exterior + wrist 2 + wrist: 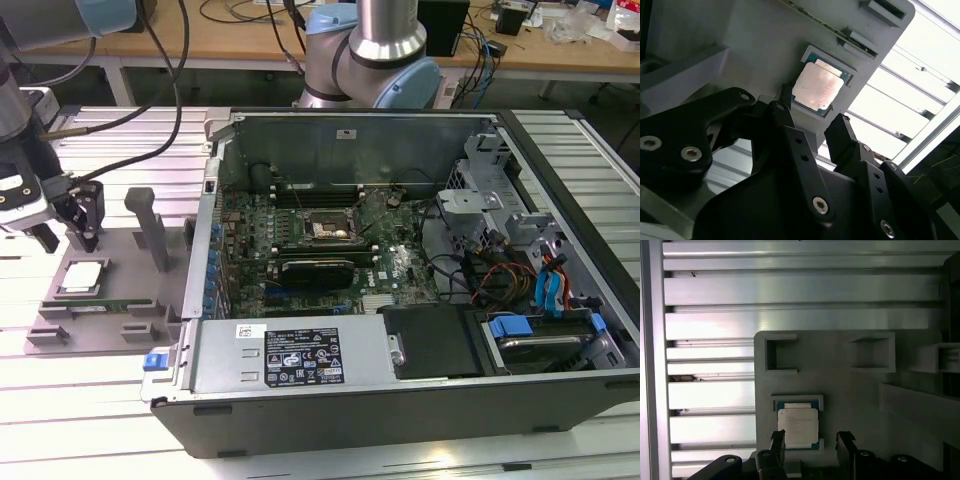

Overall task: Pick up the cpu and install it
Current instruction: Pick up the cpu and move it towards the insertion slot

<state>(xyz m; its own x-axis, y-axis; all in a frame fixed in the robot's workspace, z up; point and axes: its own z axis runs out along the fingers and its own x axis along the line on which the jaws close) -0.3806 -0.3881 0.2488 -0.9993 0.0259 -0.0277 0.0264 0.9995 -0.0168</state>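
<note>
The cpu (80, 277) lies flat, silver top up, in the square recess of the grey tray (115, 250). A memory stick (95, 303) sits in a tray slot beside it. The gripper (68, 232) hangs over the tray, its fingers (777, 441) apart and empty, one to each side of the cpu in the first wrist view. The exterior view adds an open case (400, 420) beside the tray.

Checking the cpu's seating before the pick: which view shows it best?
The second wrist view: the small square silver-topped, green-rimmed cpu appears close and unblocked. The first wrist view shows it with a tool finger at one corner; the exterior view shows it far off.
</note>
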